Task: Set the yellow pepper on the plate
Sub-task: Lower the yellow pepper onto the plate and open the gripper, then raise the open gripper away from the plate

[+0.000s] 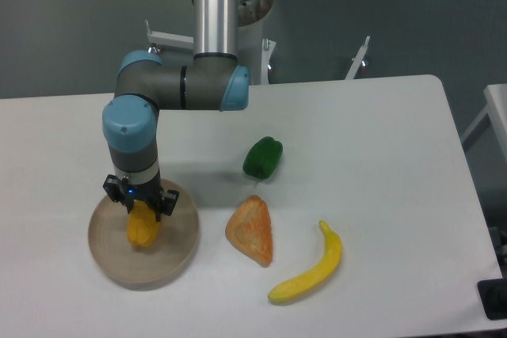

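Note:
The yellow pepper [143,227] is small, blocky and yellow-orange. It sits between the fingers of my gripper [142,213], over the middle of the plate [178,247]. The plate is round, shallow and beige-tan, at the front left of the table. My gripper points straight down and is closed on the pepper's top. I cannot tell whether the pepper rests on the plate or hangs just above it.
A green pepper [262,157] lies mid-table. An orange-red wedge piece [252,230] lies right of the plate. A long curved yellow banana [310,267] lies at the front right. The arm's forearm reaches in over the table's back edge.

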Tool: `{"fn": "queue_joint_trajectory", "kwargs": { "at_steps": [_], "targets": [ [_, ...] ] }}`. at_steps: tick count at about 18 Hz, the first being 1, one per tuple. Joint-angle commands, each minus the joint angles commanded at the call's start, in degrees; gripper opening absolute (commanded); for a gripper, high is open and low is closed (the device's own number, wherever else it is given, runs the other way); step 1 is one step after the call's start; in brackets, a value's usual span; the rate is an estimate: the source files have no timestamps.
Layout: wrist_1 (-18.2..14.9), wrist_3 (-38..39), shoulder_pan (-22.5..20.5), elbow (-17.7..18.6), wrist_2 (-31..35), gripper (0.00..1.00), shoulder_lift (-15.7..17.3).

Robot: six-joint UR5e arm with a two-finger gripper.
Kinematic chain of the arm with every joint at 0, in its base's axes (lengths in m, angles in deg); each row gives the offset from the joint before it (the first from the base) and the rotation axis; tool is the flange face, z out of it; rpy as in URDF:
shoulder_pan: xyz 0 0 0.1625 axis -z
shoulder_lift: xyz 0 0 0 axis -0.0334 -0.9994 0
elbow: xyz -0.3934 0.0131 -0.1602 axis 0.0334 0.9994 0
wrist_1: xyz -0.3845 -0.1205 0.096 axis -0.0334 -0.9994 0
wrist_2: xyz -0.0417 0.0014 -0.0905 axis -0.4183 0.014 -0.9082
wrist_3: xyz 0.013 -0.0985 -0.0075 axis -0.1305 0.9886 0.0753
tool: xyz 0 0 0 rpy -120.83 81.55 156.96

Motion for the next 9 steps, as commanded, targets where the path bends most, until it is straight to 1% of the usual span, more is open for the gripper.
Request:
{"fn": "queue_joint_trajectory", "kwargs": {
  "at_steps": [1,2,3,4,7,9],
  "targets": [
    [0.0,0.0,0.0,0.0,0.1,0.82,0.1],
    [0.0,0.1,-0.1,-0.3,0.1,0.93,0.2],
    [-0.1,0.1,0.0,-0.4,0.1,0.97,0.3],
    [-0.1,0.1,-0.1,-0.5,0.1,1.00,0.5],
    [-0.2,0.0,-0.3,-1.1,0.1,1.00,1.0],
    [-0.4,0.0,-0.8,-1.1,0.1,1.00,2.7]
  ]
}}
